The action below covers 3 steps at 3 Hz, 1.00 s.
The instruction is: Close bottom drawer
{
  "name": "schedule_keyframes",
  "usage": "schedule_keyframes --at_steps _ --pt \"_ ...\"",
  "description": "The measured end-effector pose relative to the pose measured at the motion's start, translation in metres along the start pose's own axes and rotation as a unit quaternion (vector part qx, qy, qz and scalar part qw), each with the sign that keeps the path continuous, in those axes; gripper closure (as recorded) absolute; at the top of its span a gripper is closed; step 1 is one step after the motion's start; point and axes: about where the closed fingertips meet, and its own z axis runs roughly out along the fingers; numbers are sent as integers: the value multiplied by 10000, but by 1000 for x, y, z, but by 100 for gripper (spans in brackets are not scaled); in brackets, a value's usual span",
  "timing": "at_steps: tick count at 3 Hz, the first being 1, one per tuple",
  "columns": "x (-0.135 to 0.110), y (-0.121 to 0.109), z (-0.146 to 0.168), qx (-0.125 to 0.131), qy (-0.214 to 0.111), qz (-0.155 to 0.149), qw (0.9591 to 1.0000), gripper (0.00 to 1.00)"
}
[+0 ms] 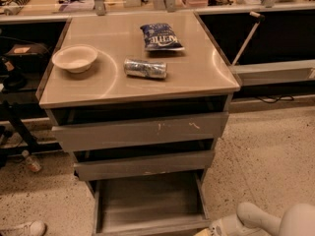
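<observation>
One gripper is being held at the lower edge, just beside the front corner of the bottom drawer, and whether it is open or closed cannot be told. That drawer is being shown pulled well out, its plain grey box-like tray being exposed beneath the middle drawer front.

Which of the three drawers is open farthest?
The lowest, narrowest grey metal drawer: its tray shows fully; middle drawer and top drawer barely protrude. The tool sits by its front right corner.
</observation>
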Motion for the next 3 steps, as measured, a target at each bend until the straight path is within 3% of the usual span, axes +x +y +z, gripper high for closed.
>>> schedule_keyframes --at_steps 2,3 --pt "-29 3 -4 -90 -354 -116 9993 100" --pt "-55 4 2 -278 -542 -123 9981 100"
